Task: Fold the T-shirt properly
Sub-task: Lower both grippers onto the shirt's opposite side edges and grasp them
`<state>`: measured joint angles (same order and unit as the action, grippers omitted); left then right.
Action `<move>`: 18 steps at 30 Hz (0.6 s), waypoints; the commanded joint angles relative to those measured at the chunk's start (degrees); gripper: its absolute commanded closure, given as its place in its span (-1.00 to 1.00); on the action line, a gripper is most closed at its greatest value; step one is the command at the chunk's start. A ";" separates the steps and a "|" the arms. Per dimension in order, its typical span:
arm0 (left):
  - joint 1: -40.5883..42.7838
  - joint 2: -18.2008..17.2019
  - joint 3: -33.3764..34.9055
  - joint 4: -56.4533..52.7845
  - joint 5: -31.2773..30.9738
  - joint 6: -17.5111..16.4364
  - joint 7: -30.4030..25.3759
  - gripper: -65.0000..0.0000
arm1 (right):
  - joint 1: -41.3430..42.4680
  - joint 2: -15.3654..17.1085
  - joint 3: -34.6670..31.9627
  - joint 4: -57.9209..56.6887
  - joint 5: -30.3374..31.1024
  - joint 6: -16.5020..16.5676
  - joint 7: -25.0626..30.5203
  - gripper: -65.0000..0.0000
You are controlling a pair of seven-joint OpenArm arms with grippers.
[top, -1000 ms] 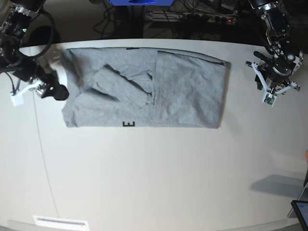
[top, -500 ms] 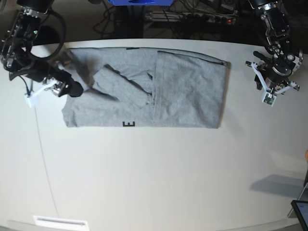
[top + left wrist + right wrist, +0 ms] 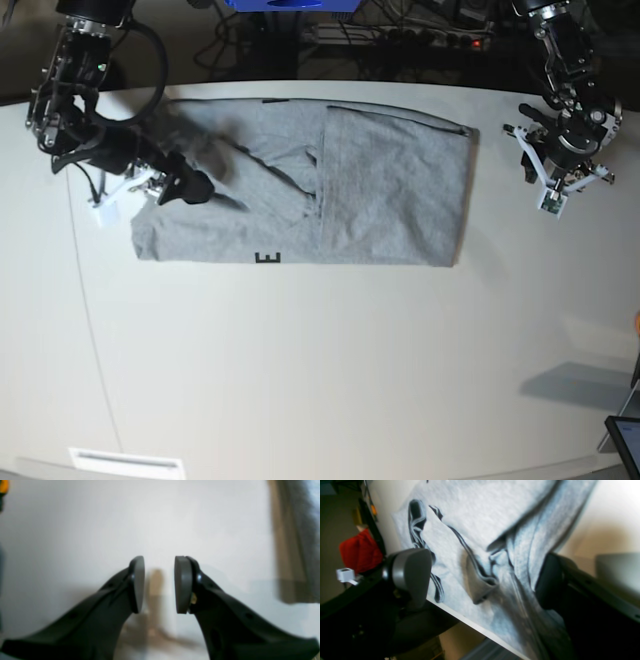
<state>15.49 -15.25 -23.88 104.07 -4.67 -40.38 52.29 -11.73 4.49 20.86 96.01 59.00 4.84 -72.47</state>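
Note:
The light grey T-shirt (image 3: 380,190) lies folded into a wide rectangle at the far side of the table, a black letter "E" (image 3: 267,258) showing at its near edge. My right gripper (image 3: 195,187) hangs over the shirt's left part, beside the folded-in sleeve. In the right wrist view my right gripper (image 3: 480,582) is wide open, with rumpled folds of the T-shirt (image 3: 482,517) between its fingers. My left gripper (image 3: 557,185) stands over bare table, right of the shirt. In the left wrist view my left gripper (image 3: 159,583) is open, with nothing between its pads.
The pale table (image 3: 320,380) stretches toward the camera. Cables and a power strip (image 3: 400,35) run behind its far edge. A white label (image 3: 125,462) sits at the front left, and a dark screen corner (image 3: 625,440) at the front right. A red object (image 3: 360,550) lies beyond the table.
My right arm has moved from the table's left edge rightward onto the shirt's left part, jaws still wide. My left arm has shifted only slightly toward the shirt.

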 commanded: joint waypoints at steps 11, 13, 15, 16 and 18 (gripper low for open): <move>-1.90 -0.54 6.16 0.15 -0.30 0.38 -0.91 0.37 | 0.25 -0.05 -2.27 0.56 -0.85 -0.40 -0.72 -0.65; -2.52 -0.54 6.16 -1.87 -0.30 0.38 -0.91 0.37 | 0.25 -0.05 -2.27 0.56 -0.85 -0.40 -0.72 -0.43; -3.93 -0.54 6.25 -4.51 -0.83 0.38 -0.91 0.37 | 0.25 -0.14 -2.36 0.56 -0.85 -0.40 -0.72 -0.25; -4.45 -0.36 6.25 -5.83 -0.83 0.38 -0.91 0.37 | 0.25 -0.14 -2.36 0.56 -0.76 -0.40 -0.72 -0.20; -5.24 0.17 7.75 -8.12 -0.92 0.38 -0.91 0.37 | 0.34 -0.14 -2.36 0.56 -0.85 -0.40 -0.72 -0.17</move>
<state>10.52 -14.81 -16.51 95.79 -5.91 -39.53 50.98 -11.79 4.08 18.57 95.83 57.21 4.45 -73.19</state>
